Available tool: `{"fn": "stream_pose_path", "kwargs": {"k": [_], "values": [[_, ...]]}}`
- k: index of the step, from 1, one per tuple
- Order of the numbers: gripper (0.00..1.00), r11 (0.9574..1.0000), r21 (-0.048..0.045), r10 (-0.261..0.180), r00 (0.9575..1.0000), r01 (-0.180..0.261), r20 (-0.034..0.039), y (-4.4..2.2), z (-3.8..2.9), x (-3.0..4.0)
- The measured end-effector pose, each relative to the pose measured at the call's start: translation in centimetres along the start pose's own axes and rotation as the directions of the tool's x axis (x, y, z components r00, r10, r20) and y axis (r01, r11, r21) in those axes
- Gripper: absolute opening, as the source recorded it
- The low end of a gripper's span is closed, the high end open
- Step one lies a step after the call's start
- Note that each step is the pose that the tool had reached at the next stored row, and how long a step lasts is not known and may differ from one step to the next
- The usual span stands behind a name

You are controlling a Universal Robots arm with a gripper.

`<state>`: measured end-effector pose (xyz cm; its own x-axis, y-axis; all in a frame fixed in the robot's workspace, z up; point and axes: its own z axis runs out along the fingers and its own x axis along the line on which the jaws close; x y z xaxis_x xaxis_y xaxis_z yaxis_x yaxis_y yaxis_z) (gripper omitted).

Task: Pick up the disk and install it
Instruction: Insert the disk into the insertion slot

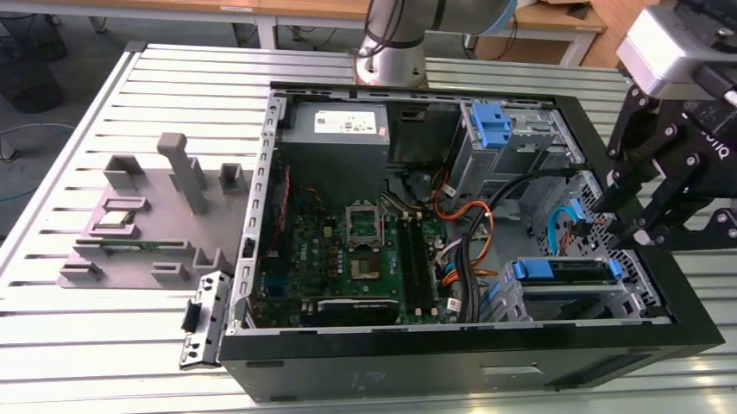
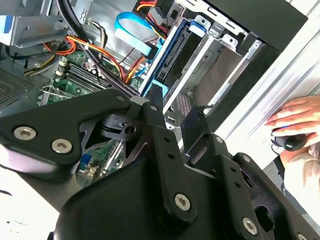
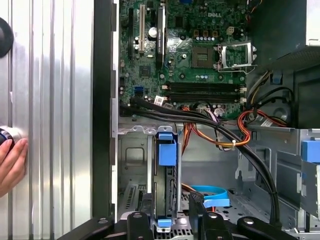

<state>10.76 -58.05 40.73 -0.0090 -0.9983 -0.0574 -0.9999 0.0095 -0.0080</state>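
Flat silver-metal disk with blue plastic side rails (image 3: 167, 150) stands on edge in the grey metal drive cage (image 3: 131, 155), blue rail uppermost, at the exterior view's right end of the open black computer case (image 1: 461, 355). It looks seated, rails in the cage guides. The case lies on its side on the slatted aluminium table (image 1: 116, 332), so the bay opens upward. The black gripper (image 2: 175, 105) hovers just above that slot, fingers spread either side of the disk's line, holding nothing.
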Motion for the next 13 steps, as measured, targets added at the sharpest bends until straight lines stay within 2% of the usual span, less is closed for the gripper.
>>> {"fn": "stream_pose_path", "kwargs": {"k": [8,13], "values": [[0.42,1.0000,0.0000,0.000,1.0000,0.000,-0.0002,0.02,1.46,0.02],[0.42,1.0000,0.0000,0.000,1.0000,0.000,0.0000,0.03,2.39,-0.32]]}}
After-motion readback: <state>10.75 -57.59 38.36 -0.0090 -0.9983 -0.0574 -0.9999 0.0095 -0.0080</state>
